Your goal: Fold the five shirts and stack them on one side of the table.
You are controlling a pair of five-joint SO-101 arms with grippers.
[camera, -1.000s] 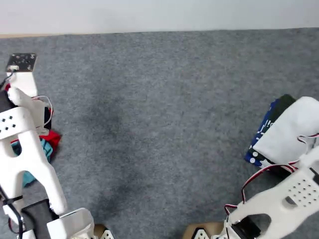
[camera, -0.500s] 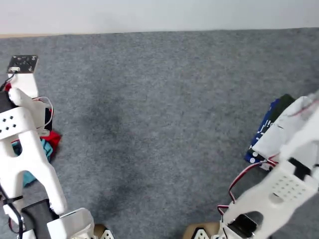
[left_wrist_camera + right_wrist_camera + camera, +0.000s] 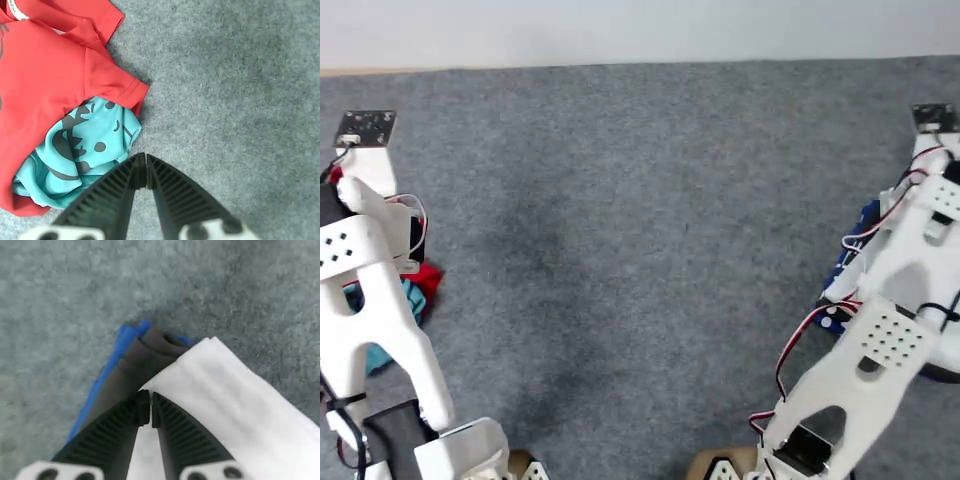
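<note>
Hovering over the folded stack at the right edge of the grey mat [image 3: 640,200], my right pincer [image 3: 150,407] had its jaws pressed together, with nothing visibly caught between them. The white shirt [image 3: 240,395] lay on top, a dark shirt [image 3: 135,370] under it and a blue shirt [image 3: 106,371] lowest. Their folded edges ran parallel, slanting from the mat's near side toward its far side. My right arm [image 3: 890,330] covered most of the stack from above. At the mat's left edge my left pincer [image 3: 146,172], likewise closed and empty, hung just beside a crumpled teal shirt [image 3: 85,150] tangled in a red shirt [image 3: 45,75], both partly cut off.
</note>
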